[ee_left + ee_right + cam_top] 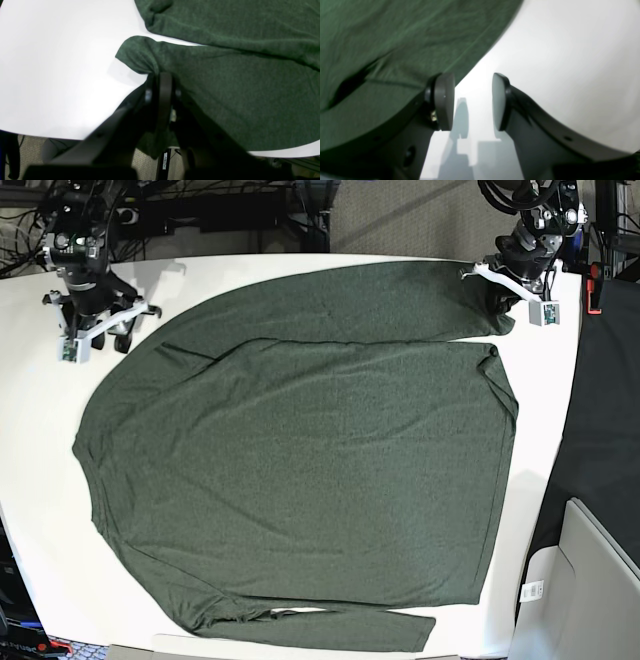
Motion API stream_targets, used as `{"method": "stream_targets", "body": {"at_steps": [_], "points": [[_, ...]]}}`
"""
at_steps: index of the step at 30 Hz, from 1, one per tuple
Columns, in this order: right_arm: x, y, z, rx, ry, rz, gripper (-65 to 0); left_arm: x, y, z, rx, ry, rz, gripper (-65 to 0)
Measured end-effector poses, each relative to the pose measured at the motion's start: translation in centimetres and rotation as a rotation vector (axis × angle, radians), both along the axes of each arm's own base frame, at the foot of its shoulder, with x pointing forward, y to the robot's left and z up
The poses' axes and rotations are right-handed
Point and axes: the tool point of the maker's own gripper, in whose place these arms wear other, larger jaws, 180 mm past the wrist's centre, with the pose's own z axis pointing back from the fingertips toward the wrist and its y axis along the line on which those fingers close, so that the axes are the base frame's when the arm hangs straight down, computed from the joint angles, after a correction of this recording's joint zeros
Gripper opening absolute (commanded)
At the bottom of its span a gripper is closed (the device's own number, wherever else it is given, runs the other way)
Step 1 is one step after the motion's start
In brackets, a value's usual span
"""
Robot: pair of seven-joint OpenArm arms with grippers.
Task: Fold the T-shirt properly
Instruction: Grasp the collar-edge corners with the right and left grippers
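Shirt status: dark olive-green heathered knit T-shirt flat on white tabletop. Left claw clenched on its corner, we judge for folding; right claw released, empty.

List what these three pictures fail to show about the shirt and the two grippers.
- Left wrist view: the left gripper is shut on the T-shirt; its own dark fingers hide how much cloth is pinched.
- Right wrist view: the shirt is blurred and cut off by the top and left edges; the open right gripper holds nothing.
- Base view: the shirt's underside is hidden against the table; both grippers are too small to read.
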Motion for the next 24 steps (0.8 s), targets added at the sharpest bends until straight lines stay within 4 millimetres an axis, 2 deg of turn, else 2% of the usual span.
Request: {"method": "stream_targets", "body": {"at_steps": [2, 6, 13, 18, 21, 24], "points": [[0.2, 0.3, -0.3, 0.026, -0.004, -0.022, -39.8, 0.0, 0.0, 0.0, -0.001, -0.001, -0.001, -65.0], [-0.2, 2.3, -2.1, 0.116, 0.042, -0.032, -39.7, 0.0, 0.0, 0.0, 0.001, -0.001, -0.003, -65.0], [0.6, 4.7, -4.1, 0.191, 0.067, 0.013, -39.7, 0.0, 0.0, 0.0, 0.001, 0.000, -0.004, -65.0], [1.2, 5.3, -4.7, 0.271, 0.045, -0.011, -39.7, 0.0, 0.0, 0.0, 0.001, 0.000, -0.004, -65.0], [0.6, 5.8, -4.8, 0.327, 0.046, -0.016, -39.7, 0.0, 0.0, 0.0, 0.001, -0.001, -0.004, -65.0], [-0.1, 4.6, -4.8, 0.340, 0.042, -0.058, -39.7, 0.0, 0.0, 0.0, 0.002, -0.001, -0.004, -65.0]]}}
